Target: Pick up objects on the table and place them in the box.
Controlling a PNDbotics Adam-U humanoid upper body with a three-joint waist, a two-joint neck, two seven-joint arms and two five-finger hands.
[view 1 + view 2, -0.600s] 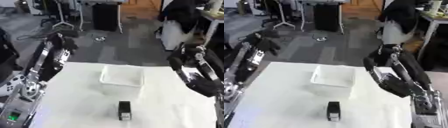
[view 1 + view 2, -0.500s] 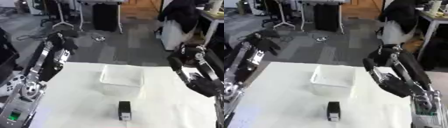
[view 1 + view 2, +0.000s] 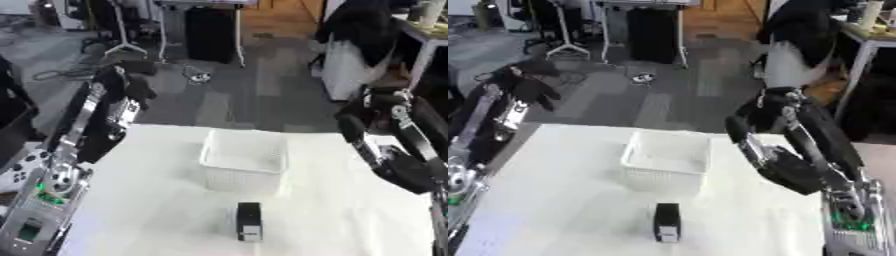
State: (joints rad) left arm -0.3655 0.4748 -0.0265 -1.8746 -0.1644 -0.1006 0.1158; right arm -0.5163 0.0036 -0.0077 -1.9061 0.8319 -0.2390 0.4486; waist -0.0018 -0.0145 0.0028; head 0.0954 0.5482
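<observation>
left eye view: black object [image 3: 249,221] lies before white box [image 3: 245,160]; hand states unclear.

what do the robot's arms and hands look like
Both arms are mostly black with silver joints and panels. The left arm has a silver lower section with small green lights near the bottom. The right arm is bulkier and black. Both hands, left and right, look black.

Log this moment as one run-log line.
small black object with a white label: on table, near side of white mesh basket | basket: looks empty | left hand, right hand: raised above table's left and right sides, holding nothing
</observation>
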